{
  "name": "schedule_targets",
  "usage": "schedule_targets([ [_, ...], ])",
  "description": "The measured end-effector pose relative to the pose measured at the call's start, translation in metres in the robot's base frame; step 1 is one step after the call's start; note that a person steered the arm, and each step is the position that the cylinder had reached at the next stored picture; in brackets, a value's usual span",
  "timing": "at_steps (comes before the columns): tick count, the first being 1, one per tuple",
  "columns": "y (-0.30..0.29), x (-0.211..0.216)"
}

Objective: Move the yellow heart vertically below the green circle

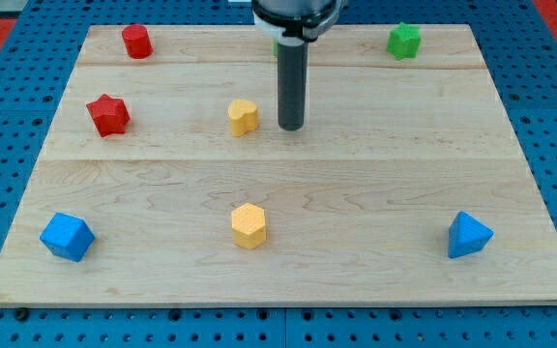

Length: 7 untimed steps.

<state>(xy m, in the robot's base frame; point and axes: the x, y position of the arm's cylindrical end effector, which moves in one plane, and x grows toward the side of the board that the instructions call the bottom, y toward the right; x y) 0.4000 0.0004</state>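
Note:
The yellow heart [244, 116] lies on the wooden board [356, 193] in the upper middle of the view. My tip [291, 127] stands just to the heart's right, a small gap apart from it. The green circle [277, 45] is almost wholly hidden behind the rod; only a thin green sliver shows at the rod's left side near the view's top.
A green star [404, 41] lies at the top right. A red circle [137, 42] lies at the top left and a red star [108, 114] at the left. A yellow hexagon [249, 225] lies at the bottom middle. Blue blocks lie at the bottom left [67, 237] and bottom right [468, 235].

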Motion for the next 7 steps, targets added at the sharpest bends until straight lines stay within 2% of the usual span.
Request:
schedule_targets([
  [1,-0.077,0.001],
  [2,-0.067,-0.045],
  [3,-0.005,-0.057],
  [4,-0.021,-0.055],
  [5,-0.094,-0.041],
  [6,-0.121,-0.061],
  [7,-0.062,-0.09],
])
